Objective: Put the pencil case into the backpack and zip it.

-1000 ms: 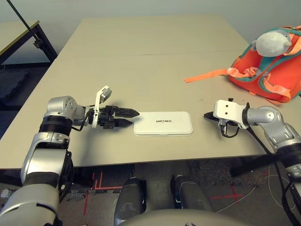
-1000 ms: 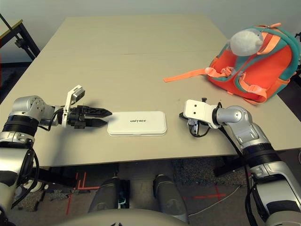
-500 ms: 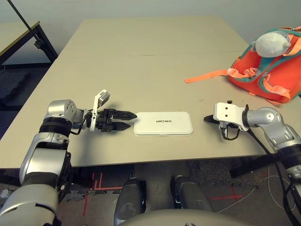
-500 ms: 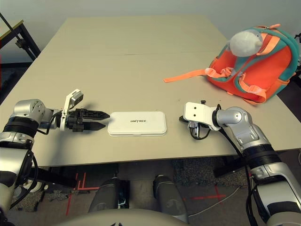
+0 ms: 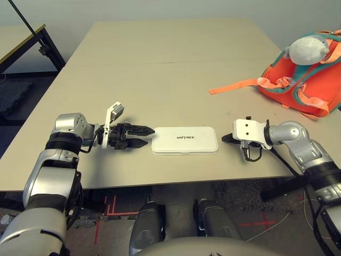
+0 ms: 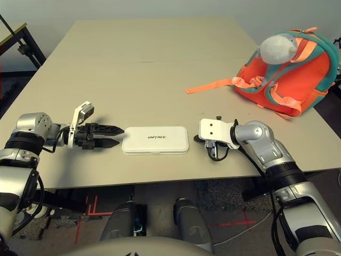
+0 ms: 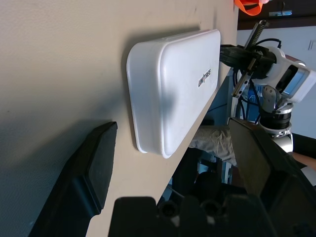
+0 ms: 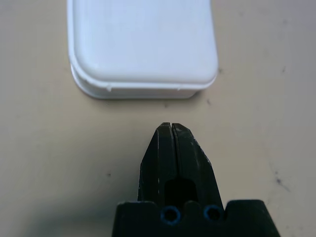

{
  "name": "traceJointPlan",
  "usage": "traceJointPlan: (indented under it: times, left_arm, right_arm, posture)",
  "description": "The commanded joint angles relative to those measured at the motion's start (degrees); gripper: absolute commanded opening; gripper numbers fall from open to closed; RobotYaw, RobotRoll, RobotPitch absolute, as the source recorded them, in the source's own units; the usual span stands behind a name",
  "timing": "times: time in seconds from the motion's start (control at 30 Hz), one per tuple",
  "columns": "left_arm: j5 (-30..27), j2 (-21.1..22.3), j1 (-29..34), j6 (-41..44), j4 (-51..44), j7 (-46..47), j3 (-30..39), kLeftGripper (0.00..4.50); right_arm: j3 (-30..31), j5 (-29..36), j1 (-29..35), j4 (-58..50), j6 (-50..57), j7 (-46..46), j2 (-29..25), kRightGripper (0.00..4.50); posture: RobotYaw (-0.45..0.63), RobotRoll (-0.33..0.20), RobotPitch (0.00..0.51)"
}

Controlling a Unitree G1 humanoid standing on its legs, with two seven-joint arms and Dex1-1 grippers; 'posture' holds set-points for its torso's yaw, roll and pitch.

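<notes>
Left wrist: left hand (image 7: 170,153) wide open

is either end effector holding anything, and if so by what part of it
Neither: the left end effector is open beside the case, the right shut on nothing.

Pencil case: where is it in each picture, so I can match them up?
Left eye view: the pencil case lies just right of the middle, below centre.
Right eye view: a little left of the middle, below centre.
Left wrist view: around the upper middle, seen at a slant, beyond the fingers.
Right wrist view: at the top, cut off by the edge, beyond the fingers.
Shared landmark: the beige table under it.
</notes>
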Motion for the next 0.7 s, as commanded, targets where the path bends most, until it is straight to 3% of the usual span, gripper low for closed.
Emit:
traceJointPlan:
  times: [0.03, 0.7]
  left_arm:
    - [1.1, -0.6, -0.5, 0.4, 0.3, 0.3, -0.7, 4.5]
    - [0.9, -1.6, -0.5, 0.7, -0.2, 0.1, -0.6, 4.5]
  right_arm:
    - [1.7, -0.9, -1.0, 0.3, 0.0, 0.2, 1.1, 0.03]
    - [4.0, -1.6, -1.6, -1.8, 0.7, 1.4, 5.6, 0.03]
  posture:
    - [-0.14, 0.0, 0.052]
    - [-0.14, 0.0, 0.058]
